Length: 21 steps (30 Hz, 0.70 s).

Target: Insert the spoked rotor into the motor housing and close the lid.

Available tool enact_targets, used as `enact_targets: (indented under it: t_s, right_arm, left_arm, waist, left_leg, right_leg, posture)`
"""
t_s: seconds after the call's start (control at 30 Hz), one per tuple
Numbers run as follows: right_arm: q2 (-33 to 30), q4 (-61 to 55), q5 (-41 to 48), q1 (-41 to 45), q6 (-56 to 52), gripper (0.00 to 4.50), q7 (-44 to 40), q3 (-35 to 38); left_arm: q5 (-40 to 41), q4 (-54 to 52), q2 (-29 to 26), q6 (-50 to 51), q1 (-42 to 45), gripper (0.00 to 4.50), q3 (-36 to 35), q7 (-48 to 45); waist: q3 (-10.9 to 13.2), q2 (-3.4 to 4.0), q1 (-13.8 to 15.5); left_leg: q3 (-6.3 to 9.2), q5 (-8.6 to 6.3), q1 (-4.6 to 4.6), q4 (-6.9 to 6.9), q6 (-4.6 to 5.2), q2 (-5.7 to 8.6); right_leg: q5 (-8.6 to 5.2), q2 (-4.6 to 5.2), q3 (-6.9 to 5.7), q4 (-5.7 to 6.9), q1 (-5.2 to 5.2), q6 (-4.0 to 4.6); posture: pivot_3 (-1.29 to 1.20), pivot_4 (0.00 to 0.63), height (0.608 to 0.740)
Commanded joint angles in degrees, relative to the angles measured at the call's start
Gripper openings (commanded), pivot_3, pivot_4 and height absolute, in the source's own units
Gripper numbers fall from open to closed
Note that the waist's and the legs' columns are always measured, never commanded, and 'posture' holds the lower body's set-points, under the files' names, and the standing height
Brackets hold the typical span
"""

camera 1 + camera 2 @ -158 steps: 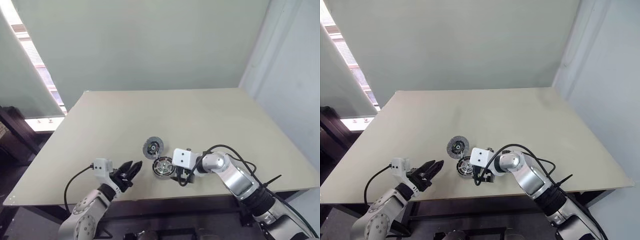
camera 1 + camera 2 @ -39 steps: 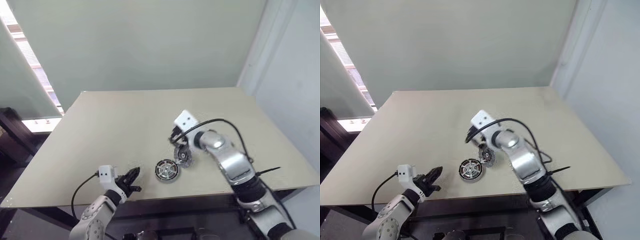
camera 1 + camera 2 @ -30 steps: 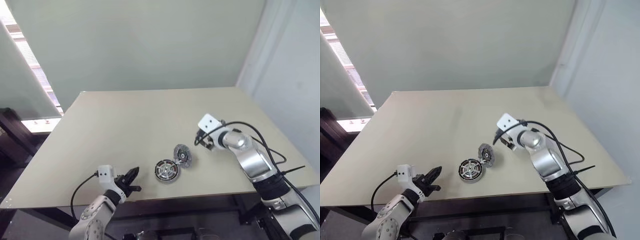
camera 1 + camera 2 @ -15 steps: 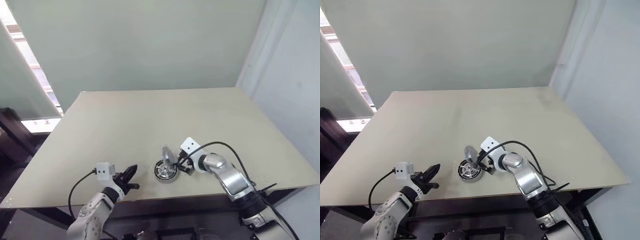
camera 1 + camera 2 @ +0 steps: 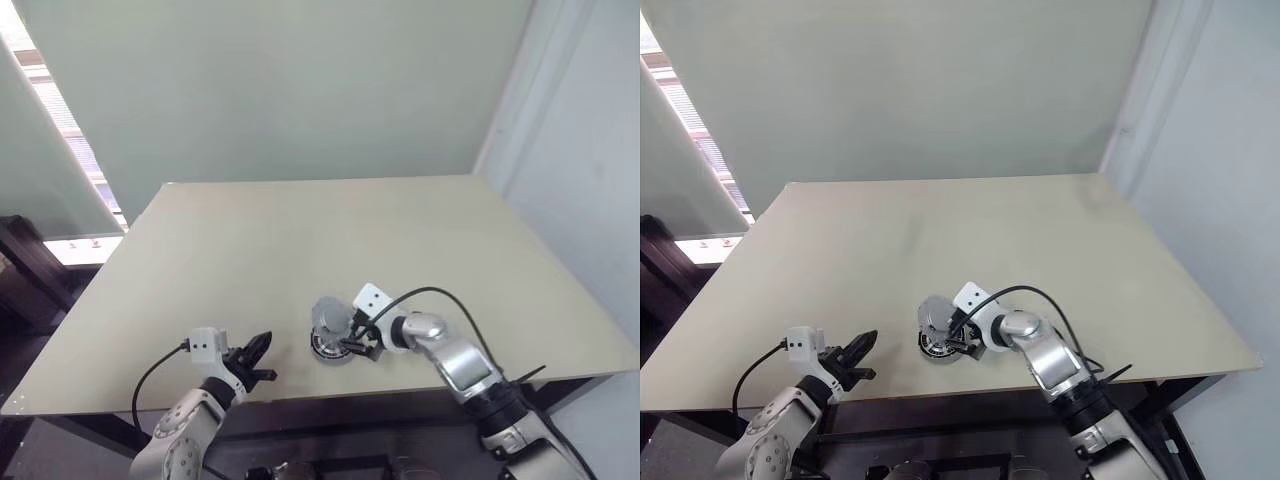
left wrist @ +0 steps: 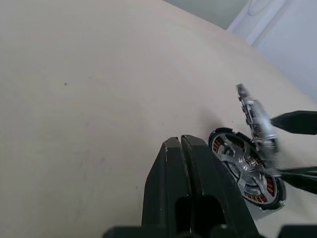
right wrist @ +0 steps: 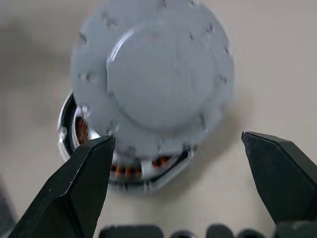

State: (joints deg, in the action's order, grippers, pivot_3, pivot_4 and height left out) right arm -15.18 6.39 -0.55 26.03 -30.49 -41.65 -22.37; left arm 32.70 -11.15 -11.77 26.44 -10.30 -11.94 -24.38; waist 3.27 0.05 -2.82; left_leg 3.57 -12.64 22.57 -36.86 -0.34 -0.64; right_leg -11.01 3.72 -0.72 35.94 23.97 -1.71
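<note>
The motor housing [image 5: 333, 349] lies flat near the table's front edge, copper windings [image 6: 266, 186] showing at its rim. The spoked rotor [image 6: 238, 159] sits inside it, silvery spokes up. The grey lid [image 5: 327, 316] stands tilted on edge over the housing, its plain back [image 7: 153, 74] facing my right gripper. My right gripper [image 5: 352, 336] is open just right of the housing, its fingers [image 7: 74, 188] wide on either side of the lid and not touching it. My left gripper [image 5: 255, 358] is shut and empty, hovering left of the housing, fingers [image 6: 185, 163] pointing at it.
The beige table [image 5: 250, 240] stretches bare behind and to both sides. Its front edge runs just below the housing. A cable [image 5: 440, 296] loops over my right forearm.
My right gripper swung left and down to the lid. The lid, leaning at the housing's right side before, now stands tilted over the housing. The left gripper kept still.
</note>
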Motion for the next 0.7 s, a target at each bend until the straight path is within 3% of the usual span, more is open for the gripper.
enact_targets:
  t_s: [0.03,0.37,0.7]
  right_arm:
    - [-1.6,-3.5,4.6,2.2,1.5,4.50,-5.9,2.7]
    - [1.6,3.1,13.1,2.9,9.4,4.50,-11.2,9.3]
    - [6.9,15.9,11.5,6.1,17.8,4.50,-12.0,8.6]
  left_arm:
    - [0.5,-2.4,-0.4,-0.6,1.0,0.01,-0.2,-0.1]
    - [0.2,-1.8,-0.4,-0.4,1.8,0.01,0.3,-0.4]
    - [0.7,-3.0,-1.8,0.5,1.5,0.01,-0.1,-0.8]
  waist:
    - [0.0,0.00,0.0]
    - [0.0,0.00,0.0]
    - [0.0,0.01,0.0]
  left_leg:
    - [0.01,0.00,-0.01,0.00,0.00,0.00]
    - [0.01,0.00,-0.03,-0.01,0.00,0.00]
    - [0.01,0.00,-0.05,-0.02,0.00,0.00]
  right_leg:
    - [0.00,-0.01,0.00,0.01,-0.02,0.00]
    - [0.00,-0.01,-0.01,-0.02,-0.08,0.00]
    - [0.00,-0.03,0.00,0.01,-0.09,0.00]
  posture:
    - [0.00,0.000,0.740]
    - [0.00,0.000,0.740]
    - [0.00,0.000,0.740]
